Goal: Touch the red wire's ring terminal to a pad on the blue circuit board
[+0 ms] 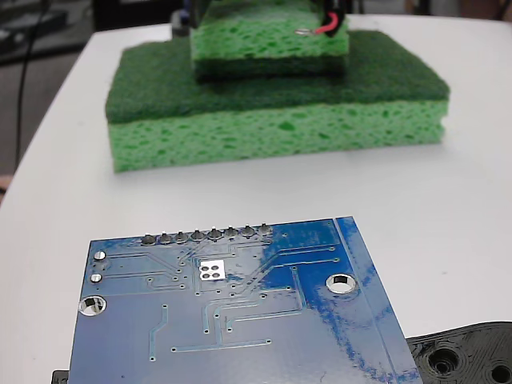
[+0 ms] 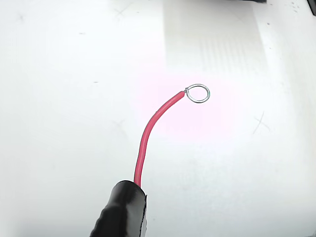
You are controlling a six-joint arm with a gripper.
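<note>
The blue circuit board (image 1: 240, 320) lies flat at the front of the fixed view, with solder pins along its far edge. Its pad (image 1: 212, 270), a bright silver square with four dark holes, sits just in front of those pins. The red wire (image 2: 148, 133) curves up out of a black sleeve (image 2: 121, 210) in the wrist view. Its ring terminal (image 2: 198, 93) hangs over bare white table. In the fixed view the red wire (image 1: 326, 29) and ring terminal (image 1: 302, 32) show far back, in front of the upper sponge and well away from the board. My gripper's fingers show in neither view.
Two green sponges are stacked behind the board, a large one (image 1: 272, 120) with a smaller one (image 1: 268, 40) on top. A black plastic part with holes (image 1: 468, 356) lies at the board's right front corner. The white table (image 1: 448, 208) has a straight edge at the left.
</note>
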